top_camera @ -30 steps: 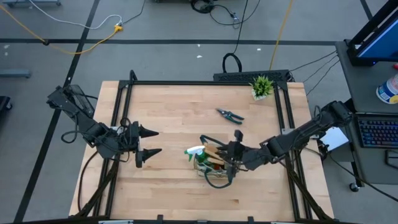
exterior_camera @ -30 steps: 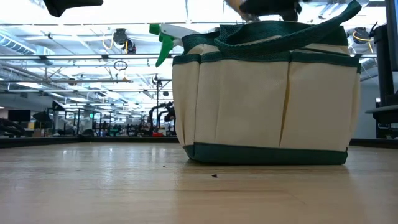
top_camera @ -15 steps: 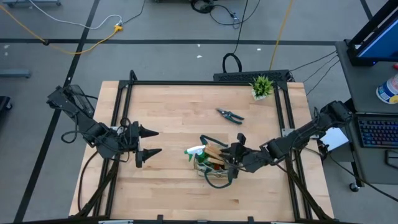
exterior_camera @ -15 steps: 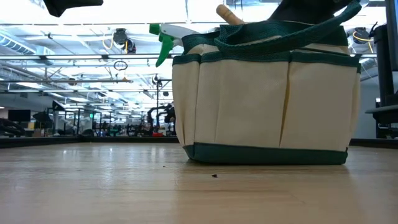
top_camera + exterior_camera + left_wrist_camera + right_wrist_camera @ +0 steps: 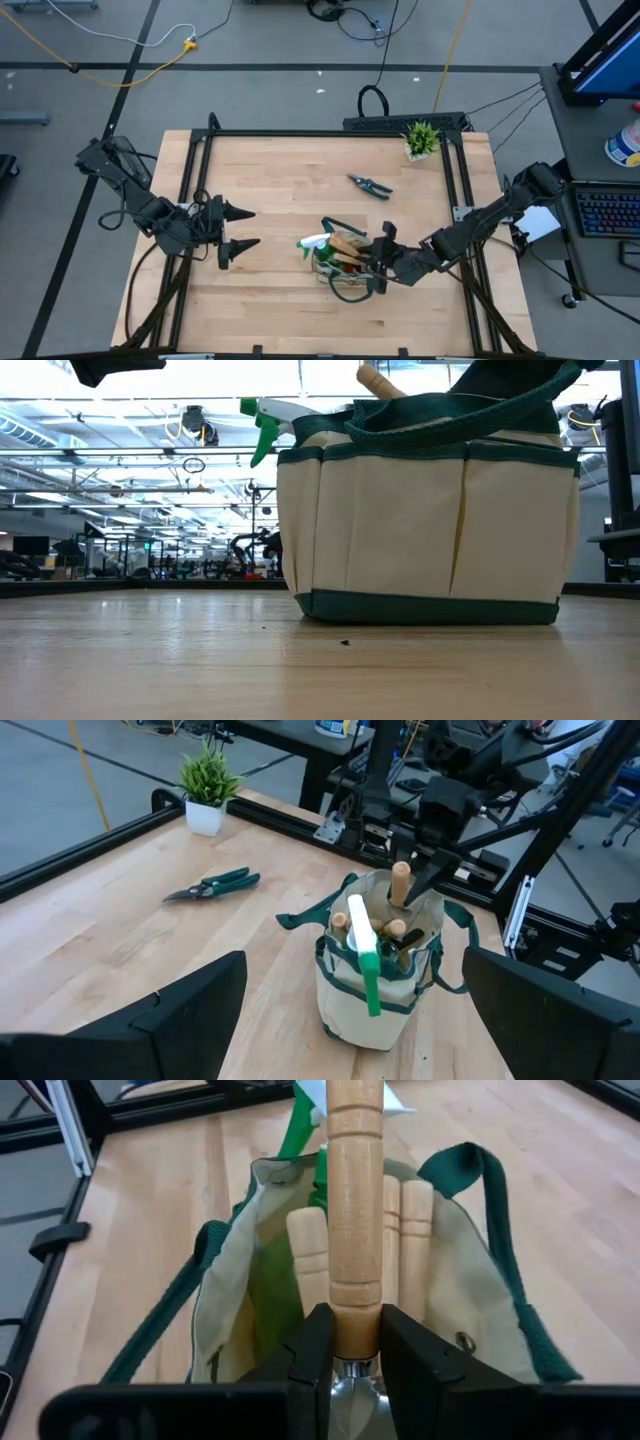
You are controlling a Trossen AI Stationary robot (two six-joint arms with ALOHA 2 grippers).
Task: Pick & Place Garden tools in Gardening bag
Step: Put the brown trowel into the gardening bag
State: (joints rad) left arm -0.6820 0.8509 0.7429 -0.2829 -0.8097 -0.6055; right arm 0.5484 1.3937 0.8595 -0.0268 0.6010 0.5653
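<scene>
The beige gardening bag (image 5: 345,268) with dark green trim stands on its base near the table's middle. It holds the green spray bottle (image 5: 362,955) and several wooden-handled tools (image 5: 308,1250). My right gripper (image 5: 378,262) is over the bag's right side, shut on a wooden-handled tool (image 5: 355,1200). The tool's handle end shows above the bag's rim in the low view (image 5: 378,380). Dark pruning shears (image 5: 370,185) lie flat on the table beyond the bag. My left gripper (image 5: 245,228) is open and empty to the left of the bag. My right gripper pinches the tool's wooden handle at its metal-collar end (image 5: 355,1335) between its two fingers (image 5: 312,1350). The fingers come slanting from the table's right and lie along the handle. The handle runs out past the fingertips over the bag's open mouth. The gripper partly hides the tool's head.
A small potted green plant (image 5: 421,138) stands at the table's far right corner. A black frame (image 5: 320,133) runs around the table top. Bare wood lies between the bag and my left gripper and along the near edge.
My right gripper has moved a little toward the table's near edge over the bag, still shut on the tool. The tool's wooden handle end has come into the low view above the bag's rim. The bag has stayed in place.
</scene>
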